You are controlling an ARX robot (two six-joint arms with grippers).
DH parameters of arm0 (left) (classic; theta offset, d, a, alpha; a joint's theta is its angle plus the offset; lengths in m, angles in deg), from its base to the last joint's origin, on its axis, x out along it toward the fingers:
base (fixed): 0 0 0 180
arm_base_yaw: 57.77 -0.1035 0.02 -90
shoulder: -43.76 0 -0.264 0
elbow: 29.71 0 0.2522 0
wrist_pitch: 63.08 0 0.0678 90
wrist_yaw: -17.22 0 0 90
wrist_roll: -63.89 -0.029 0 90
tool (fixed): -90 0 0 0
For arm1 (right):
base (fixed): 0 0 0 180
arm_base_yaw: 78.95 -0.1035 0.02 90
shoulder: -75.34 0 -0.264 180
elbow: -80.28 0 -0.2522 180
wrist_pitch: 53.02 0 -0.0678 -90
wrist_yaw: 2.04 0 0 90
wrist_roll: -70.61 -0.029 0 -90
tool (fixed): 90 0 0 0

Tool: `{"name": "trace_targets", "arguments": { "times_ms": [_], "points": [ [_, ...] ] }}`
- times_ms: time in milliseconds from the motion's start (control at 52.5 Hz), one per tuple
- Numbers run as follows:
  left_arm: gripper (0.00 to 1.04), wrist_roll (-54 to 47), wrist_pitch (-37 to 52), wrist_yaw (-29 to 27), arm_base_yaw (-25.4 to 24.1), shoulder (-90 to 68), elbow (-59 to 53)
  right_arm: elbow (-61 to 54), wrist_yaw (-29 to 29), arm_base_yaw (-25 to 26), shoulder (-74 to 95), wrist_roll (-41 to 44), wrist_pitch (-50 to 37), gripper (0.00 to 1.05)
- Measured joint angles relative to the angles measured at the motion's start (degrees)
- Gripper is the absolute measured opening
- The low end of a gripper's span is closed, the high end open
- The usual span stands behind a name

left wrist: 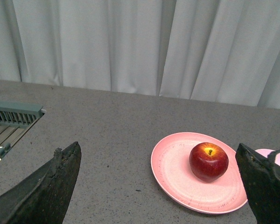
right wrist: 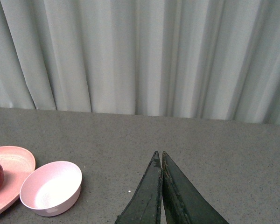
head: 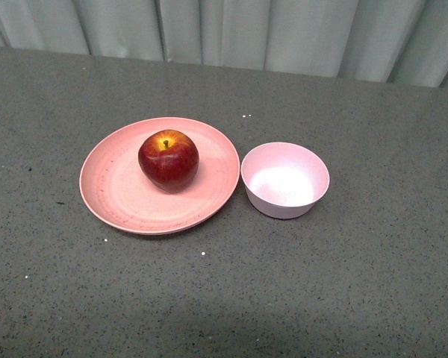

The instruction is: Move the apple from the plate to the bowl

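My left pincer (left wrist: 157, 147) gapes wide and empty, its dark fingers far apart. My right pincer (right wrist: 160, 155) is pressed closed, tips together, gripping nothing. Beyond the left one, the round, glossy dark red apple (head: 168, 159) sits stem up near the middle of the wide, shallow salmon-pink plate (head: 97, 195). The small, deep pale pink bowl (head: 282, 210) stands empty just beside the plate on the grey speckled tabletop (head: 358, 298); whether they touch I cannot tell. I judge the apple firm, fairly weighty and slick-skinned, so I'd take it across its widest girth. The front view shows neither arm. Only the left wrist view shows a grey-green slatted grille (left wrist: 14, 113), and the right wrist view catches just a sliver of apple
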Motion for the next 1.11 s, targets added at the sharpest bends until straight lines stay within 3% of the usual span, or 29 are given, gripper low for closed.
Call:
{"name": "trace_targets", "arguments": {
  "times_ms": [114,305,553,781,896,915,1048,1105],
  "points": [
    [0.98,-0.02,0.0,0.0,0.0,0.0,0.0,0.04,0.09,0.0,-6.75,0.0,8.87,0.01],
    [0.98,-0.02,0.0,-0.02,0.0,0.02,0.0,0.04,0.11,0.0,-9.7,0.04,10.14,0.02],
    [0.98,0.0,0.0,-0.02,0.0,0.02,0.0,0.04,0.11,0.0,-9.75,0.0,10.16,0.44],
    [0.98,-0.02,0.0,-0.02,0.0,0.02,0.0,0.04,0.11,0.0,-9.75,0.0,10.16,0.96],
    [0.98,-1.31,-5.64,-12.98,3.5,-5.27,1.66,0.04,0.11,0.0,-9.75,-0.09,10.16,0.95],
    [0.98,-1.31,-0.68,-13.73,3.39,-14.45,1.97,0.04,0.11,0.0,-9.75,-0.11,10.19,0.95],
    [0.98,1.16,11.76,-10.8,2.01,-29.24,3.89,0.04,0.15,0.0,-9.75,-0.11,10.21,0.95],
    [0.98,2.23,21.31,-8.96,2.54,-40.87,6.03,0.04,0.13,0.0,-9.75,-0.11,10.21,0.95]
  ]
}}
